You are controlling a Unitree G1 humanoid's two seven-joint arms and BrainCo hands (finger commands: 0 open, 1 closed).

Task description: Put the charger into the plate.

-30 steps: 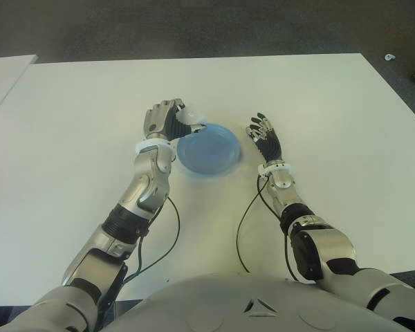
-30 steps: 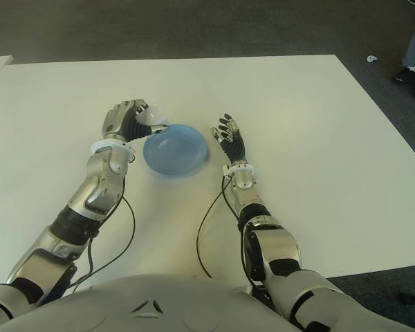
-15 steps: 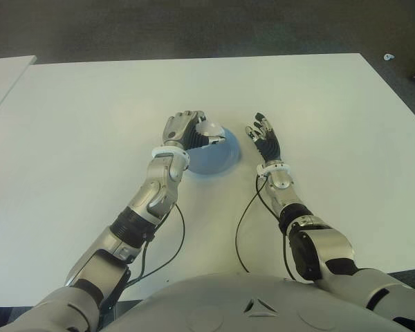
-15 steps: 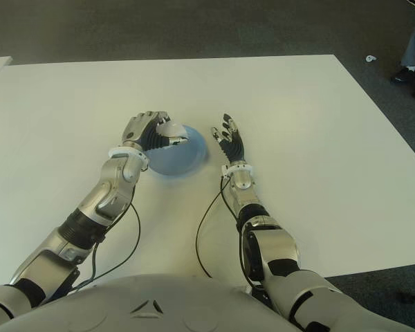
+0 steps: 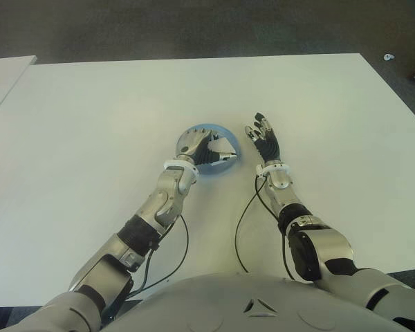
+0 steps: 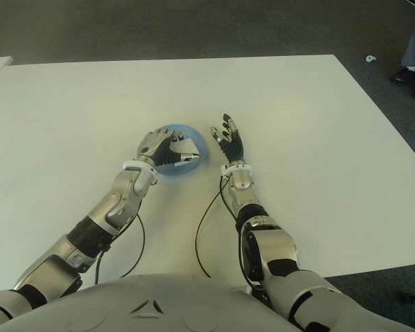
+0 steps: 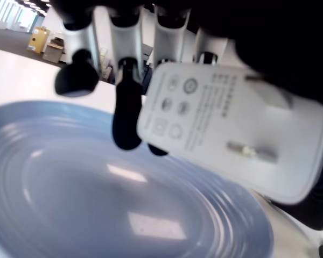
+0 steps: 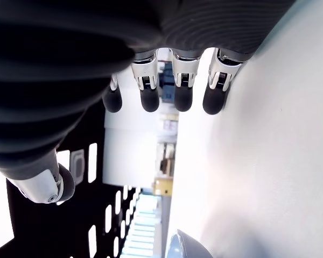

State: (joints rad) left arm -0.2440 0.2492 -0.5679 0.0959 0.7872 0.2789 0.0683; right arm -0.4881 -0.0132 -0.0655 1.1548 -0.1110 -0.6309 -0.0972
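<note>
My left hand (image 5: 206, 147) hovers over the blue plate (image 5: 191, 132) near the table's middle, its fingers curled around the white charger (image 5: 221, 146). In the left wrist view the charger (image 7: 234, 129) shows its metal prongs and printed label, held just above the plate's blue floor (image 7: 86, 209). My right hand (image 5: 263, 139) shows on the white table just to the right of the plate, fingers spread and holding nothing; the right wrist view shows the fingertips (image 8: 175, 99) extended over the table.
The white table (image 5: 76, 138) stretches wide on all sides of the plate. A black cable (image 5: 243, 228) runs along the table beside my right forearm. A second table's corner (image 5: 3, 76) shows at the far left. Dark floor lies beyond the far edge.
My left hand has carried the charger from the plate's left rim rightward over the plate's middle, covering much of the plate. The right hand has stayed put.
</note>
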